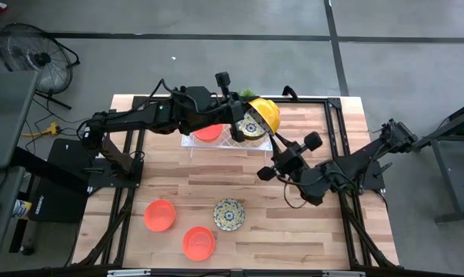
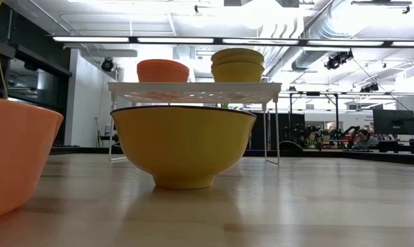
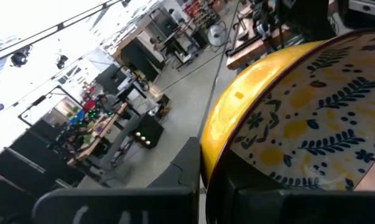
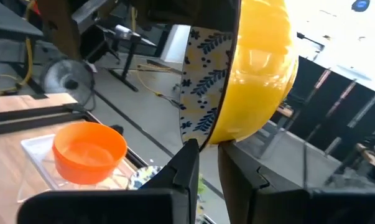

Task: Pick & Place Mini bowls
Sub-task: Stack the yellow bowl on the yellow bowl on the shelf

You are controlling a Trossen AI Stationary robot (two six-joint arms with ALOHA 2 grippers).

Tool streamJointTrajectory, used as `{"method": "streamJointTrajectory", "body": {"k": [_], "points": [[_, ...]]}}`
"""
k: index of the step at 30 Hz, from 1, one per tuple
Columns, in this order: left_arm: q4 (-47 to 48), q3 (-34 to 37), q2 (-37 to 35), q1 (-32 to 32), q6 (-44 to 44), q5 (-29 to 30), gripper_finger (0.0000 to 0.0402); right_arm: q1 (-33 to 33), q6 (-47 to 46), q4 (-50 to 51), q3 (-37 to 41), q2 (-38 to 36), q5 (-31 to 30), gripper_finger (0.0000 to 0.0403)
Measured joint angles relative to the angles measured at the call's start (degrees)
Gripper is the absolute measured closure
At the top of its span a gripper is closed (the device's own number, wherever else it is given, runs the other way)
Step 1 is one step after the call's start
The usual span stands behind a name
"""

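Observation:
A cream floral mini bowl with a yellow outside (image 1: pixel 268 111) is held on edge above the white tray (image 1: pixel 191 141), between both grippers. My left gripper (image 1: pixel 245 115) reaches it from the table's left and is shut on it. My right gripper (image 1: pixel 277 148) comes from the near right and is part open at its lower rim. An orange bowl (image 1: pixel 208 132) and a stack of two yellow-sided bowls (image 2: pixel 237 65) stand on the tray. Two orange bowls (image 1: pixel 160 215) (image 1: pixel 198 242) and one floral bowl (image 1: pixel 228 214) stand on the table near the front edge. My left gripper pinches the bowl's rim (image 3: pixel 207 163), one finger on the yellow outside, one on the floral inside. The bowl is clear of the tray and stands on edge. My right gripper has the lowest part of the rim (image 4: pixel 207 142) between its fingertips, coming from below at a slant; the bowl stands upright above them.
The tray stands on thin legs (image 2: pixel 267 130) at the far middle of the table, with a small green plant (image 1: pixel 249 94) behind it. Black frame rails run along both table sides. A fan (image 1: pixel 39 58) stands on the floor beyond the far left corner.

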State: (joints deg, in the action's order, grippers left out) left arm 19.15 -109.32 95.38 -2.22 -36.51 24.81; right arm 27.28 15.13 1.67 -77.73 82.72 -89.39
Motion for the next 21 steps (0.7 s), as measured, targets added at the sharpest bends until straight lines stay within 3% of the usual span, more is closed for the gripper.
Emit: {"method": "streamJointTrajectory", "body": {"k": [11, 21], "points": [[-0.4, 0.0, 0.4, 0.0, 0.3, -1.2, 0.0396, 1.8, -1.2, -3.4, 0.0, -0.1, -1.0, 0.0360], [-2.4, 0.0, 0.6, 0.0, -1.7, -1.5, 0.0396, 3.6, -1.4, -6.6, 0.0, -4.2, 3.2, 0.0358]]}}
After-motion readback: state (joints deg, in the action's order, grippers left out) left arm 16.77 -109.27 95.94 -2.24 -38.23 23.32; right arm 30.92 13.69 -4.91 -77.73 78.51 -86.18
